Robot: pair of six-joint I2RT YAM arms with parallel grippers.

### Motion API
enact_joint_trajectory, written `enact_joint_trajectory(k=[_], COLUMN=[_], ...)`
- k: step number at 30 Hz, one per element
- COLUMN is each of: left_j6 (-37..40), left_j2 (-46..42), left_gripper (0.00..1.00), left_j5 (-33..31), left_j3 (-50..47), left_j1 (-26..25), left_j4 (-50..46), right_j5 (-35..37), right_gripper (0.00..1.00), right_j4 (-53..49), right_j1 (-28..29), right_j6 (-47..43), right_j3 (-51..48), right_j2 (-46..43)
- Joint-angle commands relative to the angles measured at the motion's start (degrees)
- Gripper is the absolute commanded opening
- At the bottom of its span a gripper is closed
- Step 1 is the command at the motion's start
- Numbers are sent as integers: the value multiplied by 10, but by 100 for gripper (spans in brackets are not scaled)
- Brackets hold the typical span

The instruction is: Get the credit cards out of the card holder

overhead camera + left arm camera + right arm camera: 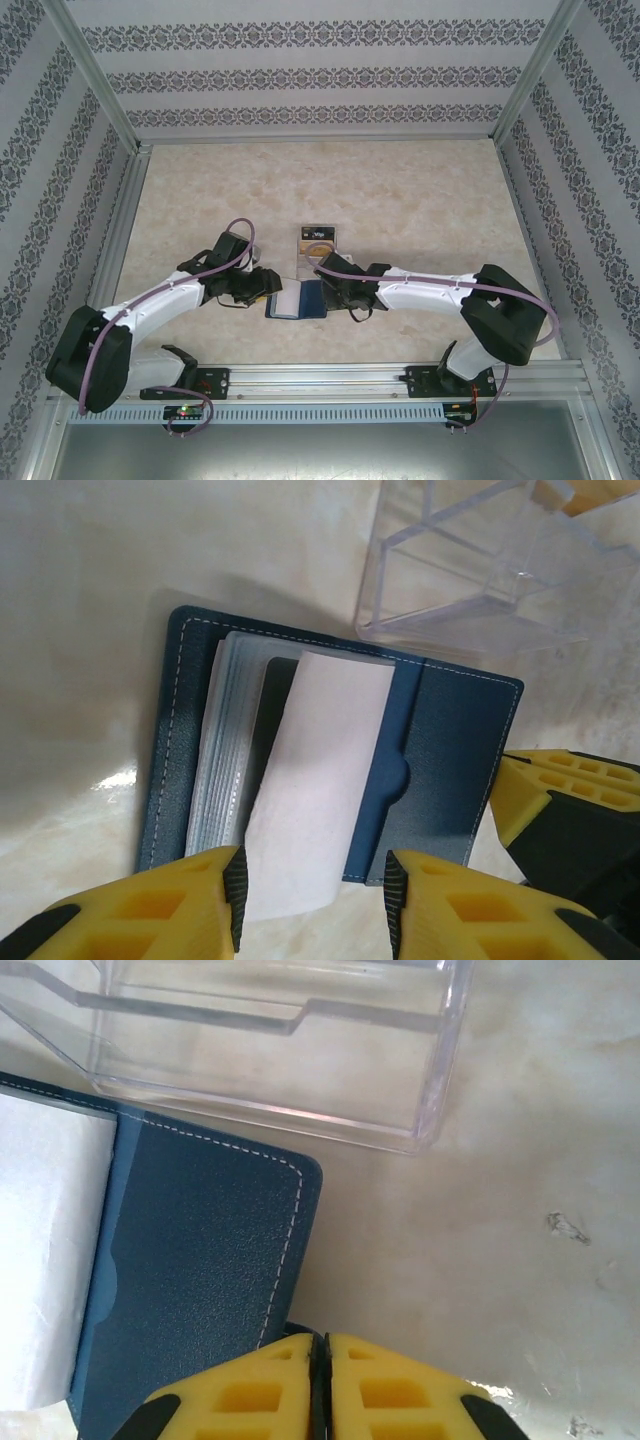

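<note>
Card holder [297, 301] lies open on the marbled table [430, 200], just on the near side of the clear stand [318, 252], with the left gripper [262, 288] at one end and the right gripper [335, 290] at the other. From above, a black card [320, 235] stands in the clear stand. I take that as one card out, though I cannot say whether it came from this holder.

From the left wrist, the holder shows a stack of clear sleeves [225, 750] on the side far from the stand. A pale leaf [320, 780] is lifted across its middle. Behind that leaf, a dark rounded shape [262, 715] looks like a card tucked in a sleeve, so I judge there is more to pull. The left fingers [232, 890] stand apart, the leaf's lower end between them but not pinched. The right gripper's yellow tips sit at the holder's edge, below the stand.

From the right wrist, the blue cover [200, 1260] runs right up under the stand's front wall. The right fingers [270, 1390] are pressed together at the cover's outer side edge, about midway along it. I cannot tell whether they pinch the leather or only rest against it.

My reading is that the task is partly done, with the holder spread and at least one card left to draw out.
</note>
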Motion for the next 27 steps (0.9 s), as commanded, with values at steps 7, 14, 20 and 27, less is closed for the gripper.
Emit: enact_joint_trajectory(k=[7,14,20,27], left_j6=[3,4,1,-11], left_j2=[31,63,75,74], left_gripper=[44,44,44,44], left_j5=[-8,-2,9,54], left_j3=[-8,-3,2,-2], left_j1=[-12,-24,-36,-42], left_j4=[35,55,71,128], right_j5=[-14,-17,-19,-19], right_gripper=[9,9,9,10], right_j4=[12,14,17,22], right_j1=[-2,-2,-1,-1], right_j6=[-7,-9,-7,-2], right_j3=[5,7,6,1], right_j2=[25,26,26,26])
